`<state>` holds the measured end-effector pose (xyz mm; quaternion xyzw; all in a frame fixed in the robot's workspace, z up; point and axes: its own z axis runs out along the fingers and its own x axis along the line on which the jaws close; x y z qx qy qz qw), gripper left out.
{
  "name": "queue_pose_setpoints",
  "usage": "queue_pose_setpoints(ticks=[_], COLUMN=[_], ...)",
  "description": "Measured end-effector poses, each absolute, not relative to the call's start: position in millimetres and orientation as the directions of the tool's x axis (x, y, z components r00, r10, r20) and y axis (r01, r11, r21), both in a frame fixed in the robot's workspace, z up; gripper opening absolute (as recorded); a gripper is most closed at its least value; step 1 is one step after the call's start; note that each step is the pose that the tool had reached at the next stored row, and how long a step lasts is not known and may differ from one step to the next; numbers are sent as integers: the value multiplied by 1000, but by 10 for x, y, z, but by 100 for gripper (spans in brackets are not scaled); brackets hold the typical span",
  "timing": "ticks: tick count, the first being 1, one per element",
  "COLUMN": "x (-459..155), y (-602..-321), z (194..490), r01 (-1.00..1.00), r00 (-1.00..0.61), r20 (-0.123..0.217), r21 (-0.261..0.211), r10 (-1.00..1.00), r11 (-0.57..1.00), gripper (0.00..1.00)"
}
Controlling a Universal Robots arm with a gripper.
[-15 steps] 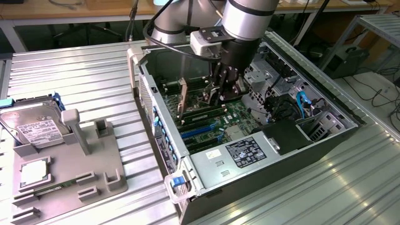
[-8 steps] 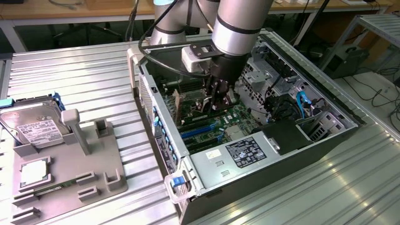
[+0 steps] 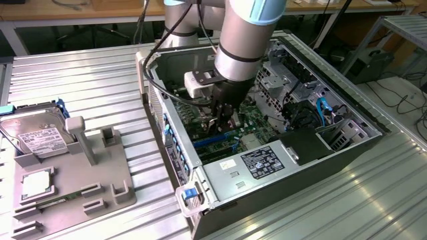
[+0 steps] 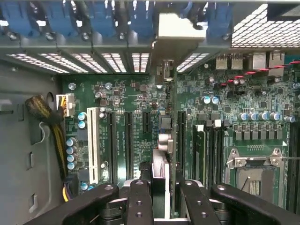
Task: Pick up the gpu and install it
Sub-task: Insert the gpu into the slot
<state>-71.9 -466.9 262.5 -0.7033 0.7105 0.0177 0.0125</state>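
Gpu (image 4: 161,154) held edge-on by hand (image 4: 159,197) over motherboard (image 4: 126,98).

The gripper (image 4: 159,199) has its black fingers (image 4: 138,201) shut on the thin gpu (image 4: 161,164), seen from its edge, holding it upright over the green motherboard (image 4: 126,122), among the long black slots (image 4: 127,140) beside the white slot (image 4: 93,140).
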Motion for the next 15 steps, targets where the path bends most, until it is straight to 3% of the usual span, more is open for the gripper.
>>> queue_pose_setpoints(ticks=[6, 15], x=[-746, -746], y=[-4669, -4669], z=[2366, 2386], r01=[-1000, -1000], r00=[-11, -11], r20=[-59, -59], r21=[12, 13], r10=[-998, -998], r11=[10, 10], gripper=[28, 28])
